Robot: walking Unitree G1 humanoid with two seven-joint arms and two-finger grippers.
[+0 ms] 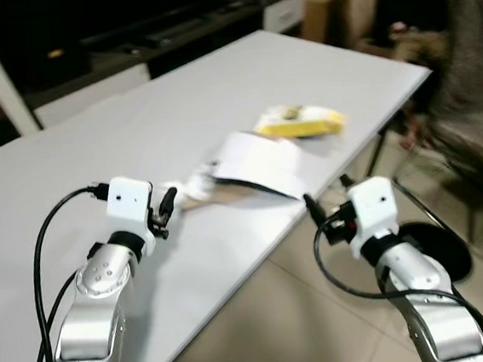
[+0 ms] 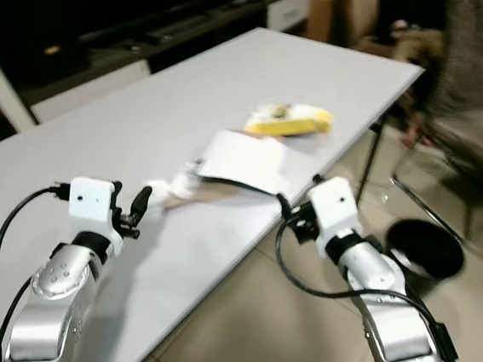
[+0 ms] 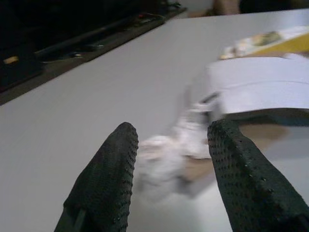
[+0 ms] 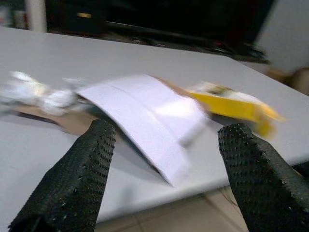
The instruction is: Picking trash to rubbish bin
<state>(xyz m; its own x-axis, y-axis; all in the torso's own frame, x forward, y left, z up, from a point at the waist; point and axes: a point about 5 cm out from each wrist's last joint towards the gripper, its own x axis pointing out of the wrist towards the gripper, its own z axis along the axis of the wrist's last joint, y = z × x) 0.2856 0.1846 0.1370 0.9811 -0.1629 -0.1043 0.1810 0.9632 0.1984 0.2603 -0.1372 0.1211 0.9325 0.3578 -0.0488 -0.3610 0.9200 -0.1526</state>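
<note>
A: Status? Where's the trash?

B: All on the white table (image 1: 134,131), near the front edge. Crumpled tissue (image 1: 197,185) just ahead of the left gripper (image 1: 164,207), touching a white sheet of card (image 1: 257,164) that arches up off the surface. Yellow packet (image 1: 300,122) just beyond the card. Some brown paper under the card, too blurred to say more.

A: Fingers?

B: Left gripper: fingers apart, tissue framed between them in the left wrist view, not touching yet. Right gripper (image 2: 283,204): fingers wide apart, at the table edge, pointed at the card. Nothing held.

A: Bin?

B: Black bin (image 2: 425,249) on the floor tiles, on the robot's right, beside the table leg. Empty-handed, so the task is at the first pick.

A: Risks?

B: My guess: the tissue is soft and light, so a shallow close pinches air or nudges it into the card. The card is close to the edge, so a bump from the right gripper could knock it to the floor. Frames are blurred too, so aim may be off. Also a person (image 1: 408,2) seated beyond the table's far end, well apart from both arms.
</note>
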